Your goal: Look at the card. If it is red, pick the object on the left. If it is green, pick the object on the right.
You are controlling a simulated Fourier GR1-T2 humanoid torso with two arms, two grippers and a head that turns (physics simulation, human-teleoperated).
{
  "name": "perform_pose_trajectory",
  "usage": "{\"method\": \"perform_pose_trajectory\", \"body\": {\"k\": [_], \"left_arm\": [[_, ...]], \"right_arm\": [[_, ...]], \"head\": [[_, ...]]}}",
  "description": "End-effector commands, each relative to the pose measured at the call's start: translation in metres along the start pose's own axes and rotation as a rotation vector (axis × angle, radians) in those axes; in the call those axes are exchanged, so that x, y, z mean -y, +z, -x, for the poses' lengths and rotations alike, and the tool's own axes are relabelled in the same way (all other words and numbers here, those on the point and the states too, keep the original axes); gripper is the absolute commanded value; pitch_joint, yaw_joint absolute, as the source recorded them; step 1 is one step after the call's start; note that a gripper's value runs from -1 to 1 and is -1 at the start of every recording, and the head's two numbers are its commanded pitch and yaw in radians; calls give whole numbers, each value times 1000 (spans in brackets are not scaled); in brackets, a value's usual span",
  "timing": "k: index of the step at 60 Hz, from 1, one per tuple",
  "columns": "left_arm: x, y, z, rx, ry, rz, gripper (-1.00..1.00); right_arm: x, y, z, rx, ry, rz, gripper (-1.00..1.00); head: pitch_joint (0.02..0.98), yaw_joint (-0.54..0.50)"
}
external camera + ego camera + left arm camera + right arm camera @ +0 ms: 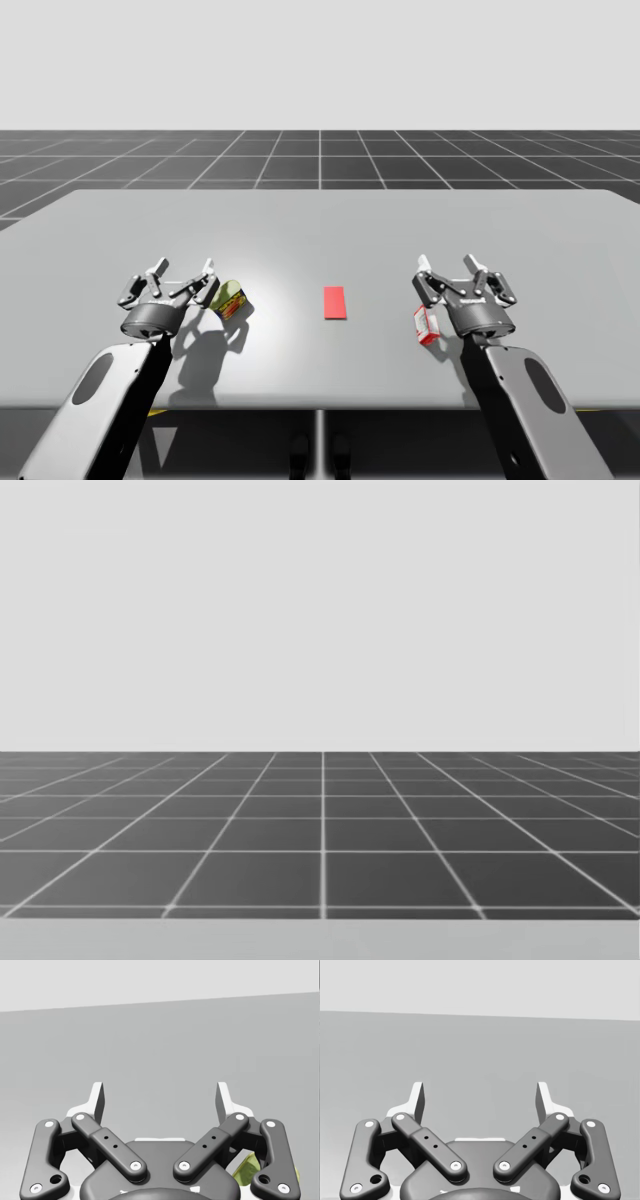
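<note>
A red card (pixel 334 301) lies flat at the middle of the grey table (pixel 320 220). To its left lies a green and yellow can (pixel 230 300) on its side, just right of my left gripper (pixel 183 271), which is open with nothing between its fingers. A small red and white box (pixel 427 324) stands to the card's right, beside and slightly below my right gripper (pixel 447 265), also open. In the left wrist view my left gripper (pixel 160 1097) is open over bare table, with the can's green edge (pixel 247 1172) beside its base. The right gripper (pixel 480 1097) is open over bare table.
The table's far half stretches wide and bare behind the objects. Beyond its far edge lies a dark tiled floor (pixel 320 830). The front table edge (pixel 320 408) runs just behind my forearms.
</note>
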Motion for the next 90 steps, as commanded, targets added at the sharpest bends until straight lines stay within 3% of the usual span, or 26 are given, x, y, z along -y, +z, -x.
{"method": "perform_pose_trajectory", "body": {"k": [1,5,17,35,66,90], "left_arm": [[1,0,0,3,-1,5,-1000],[1,0,-1,3,-2,4,-1000],[2,1,-1,5,-2,7,-1000],[4,1,-1,34,-11,21,-1000],[3,2,-3,59,-6,25,-1000],[4,3,-6,78,4,30,-1000]], "right_arm": [[-1,2,2,-3,2,1,-1000],[-1,1,2,-7,-14,-9,-1000],[1,-1,1,-3,-11,18,-1000],[0,-3,4,-1,-1,23,-1000],[1,-5,6,1,12,31,-1000],[1,-4,4,8,14,33,-1000]], "head": [[77,7],[87,6],[168,8],[443,24],[775,-19],[845,-57]]}}
